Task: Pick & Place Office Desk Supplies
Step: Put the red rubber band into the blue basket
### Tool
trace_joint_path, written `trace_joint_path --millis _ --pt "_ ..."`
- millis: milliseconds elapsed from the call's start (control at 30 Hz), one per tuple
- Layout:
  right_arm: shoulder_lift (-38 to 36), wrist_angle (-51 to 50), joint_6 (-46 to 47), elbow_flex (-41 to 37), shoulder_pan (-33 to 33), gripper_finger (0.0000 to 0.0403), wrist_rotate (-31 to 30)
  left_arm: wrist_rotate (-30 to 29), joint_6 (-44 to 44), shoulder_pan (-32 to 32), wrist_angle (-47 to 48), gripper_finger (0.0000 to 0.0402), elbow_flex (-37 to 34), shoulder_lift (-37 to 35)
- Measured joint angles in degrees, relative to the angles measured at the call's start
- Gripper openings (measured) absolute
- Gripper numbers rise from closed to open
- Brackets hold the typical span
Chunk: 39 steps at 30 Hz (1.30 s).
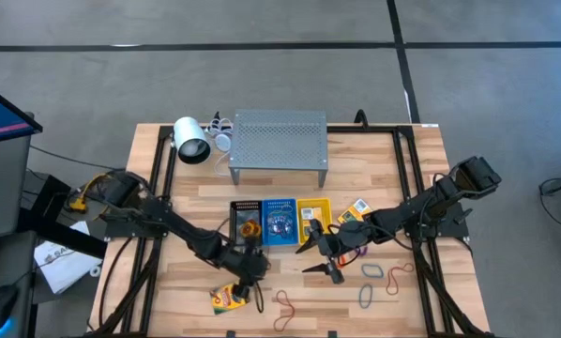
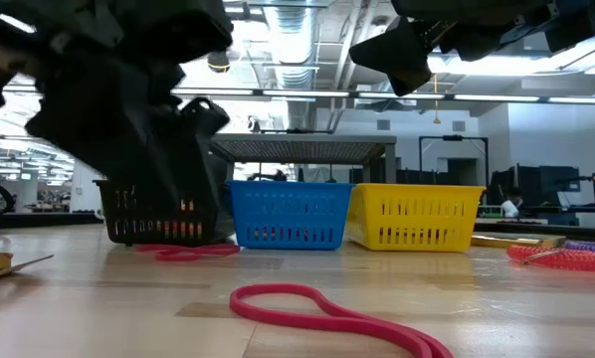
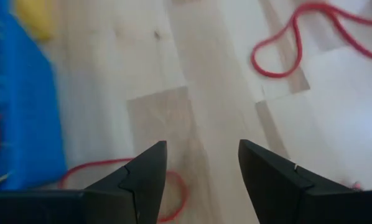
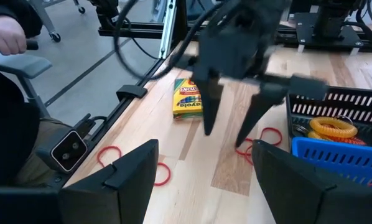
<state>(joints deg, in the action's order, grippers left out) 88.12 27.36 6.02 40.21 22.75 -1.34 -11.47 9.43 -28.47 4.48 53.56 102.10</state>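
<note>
The wooden table (image 1: 177, 183) is carrying the grey perforated shelf (image 1: 279, 141) at the back, with black (image 1: 246, 222), blue (image 1: 280, 222) and yellow baskets (image 1: 312, 218) in a row before it. The left gripper (image 1: 253, 268) is hanging fingers spread and empty, over a red rubber band (image 3: 173, 186) beside the black basket. The right gripper (image 1: 324, 253) is also gaping, holding nothing. A crayon box (image 1: 228, 298) is lying flat near the front edge, its long axis running diagonally. A long red loop (image 1: 286, 306) is stretching beside it.
</note>
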Motion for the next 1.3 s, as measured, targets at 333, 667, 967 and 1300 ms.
trace_joint_path --millis 333,667,967,1300 --pt "0.00 -0.17 0.02 0.00 0.17 0.0255 0.02 0.67 0.36 -0.02 9.91 0.0195 7.87 4.55" --pt "0.00 0.02 0.02 0.00 0.10 0.0255 1.36 -0.95 3.30 0.96 16.51 0.0195 7.85 1.76" --pt "0.00 0.44 0.02 0.00 0.10 0.0255 1.38 0.86 3.52 2.47 16.91 0.0195 7.81 2.00" --pt "0.00 0.50 0.02 0.00 0.10 0.0255 1.38 3.91 3.58 3.53 15.70 0.0195 7.81 4.62"
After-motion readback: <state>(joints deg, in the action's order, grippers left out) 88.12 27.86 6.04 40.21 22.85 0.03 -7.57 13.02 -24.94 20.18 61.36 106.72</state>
